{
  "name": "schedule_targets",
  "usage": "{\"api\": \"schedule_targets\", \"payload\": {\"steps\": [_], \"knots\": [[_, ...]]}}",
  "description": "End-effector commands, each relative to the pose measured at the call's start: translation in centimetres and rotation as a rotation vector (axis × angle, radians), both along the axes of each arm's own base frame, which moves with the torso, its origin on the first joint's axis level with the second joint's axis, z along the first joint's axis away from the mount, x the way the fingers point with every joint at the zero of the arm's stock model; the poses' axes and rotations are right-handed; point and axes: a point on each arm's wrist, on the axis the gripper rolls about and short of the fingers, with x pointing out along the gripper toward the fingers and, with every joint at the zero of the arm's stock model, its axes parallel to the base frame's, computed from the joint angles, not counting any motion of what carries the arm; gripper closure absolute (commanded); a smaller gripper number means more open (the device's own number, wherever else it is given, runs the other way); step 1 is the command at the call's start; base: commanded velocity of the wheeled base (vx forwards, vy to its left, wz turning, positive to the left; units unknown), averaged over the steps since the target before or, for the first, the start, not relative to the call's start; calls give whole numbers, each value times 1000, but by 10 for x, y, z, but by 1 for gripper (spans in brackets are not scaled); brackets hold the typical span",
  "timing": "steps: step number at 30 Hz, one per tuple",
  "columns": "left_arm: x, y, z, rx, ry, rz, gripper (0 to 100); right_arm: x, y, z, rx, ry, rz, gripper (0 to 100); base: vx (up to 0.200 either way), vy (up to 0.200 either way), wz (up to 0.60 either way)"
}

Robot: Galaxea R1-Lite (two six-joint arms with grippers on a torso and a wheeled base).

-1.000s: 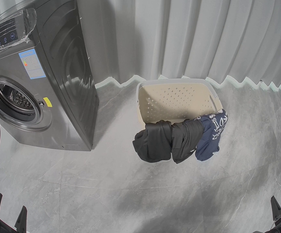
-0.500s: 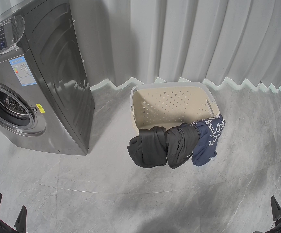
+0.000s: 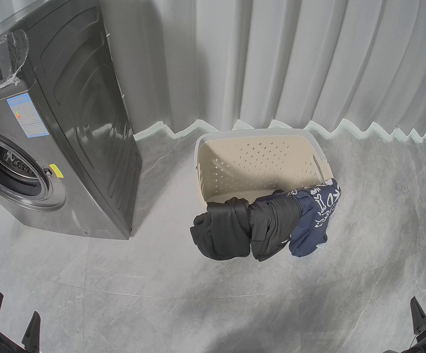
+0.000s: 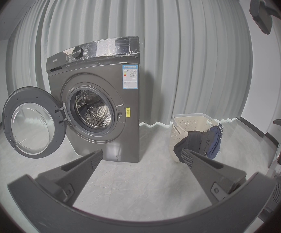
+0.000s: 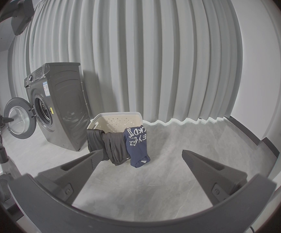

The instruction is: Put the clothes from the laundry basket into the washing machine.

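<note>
Head view: black and navy clothes (image 3: 262, 219) hang over the near rim of the basket (image 3: 257, 132), right of the washer (image 3: 66, 123). Left wrist view: left tool (image 4: 141, 153) spread wide, empty, facing the washer's open door (image 4: 33, 123). Right wrist view: right tool (image 5: 142, 152) equally wide apart, empty.

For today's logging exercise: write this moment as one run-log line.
washing machine door open | clothes draped over laundry basket rim | left claw open | right claw open
</note>
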Motion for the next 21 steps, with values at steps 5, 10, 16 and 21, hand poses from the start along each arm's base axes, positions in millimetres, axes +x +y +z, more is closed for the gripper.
{"api": "schedule_targets", "payload": {"steps": [5, 10, 16, 21], "knots": [[0, 0, -5, 0, -2, 0, 0, 0, 0, -4, 0, -2, 1, 0, 0, -120, 0], [0, 0, -5, 0, -2, 0, 0, 0, 0, -5, 0, 0, 1, 0, 0, 0, 0], [0, 0, -5, 0, -2, 0, 0, 0, 0, -5, 0, 0, 1, 0, 0, 0, 0], [0, 0, -5, 0, -2, 0, 0, 0, 0, -5, 0, 0, 1, 0, 0, 0, 0]]}}
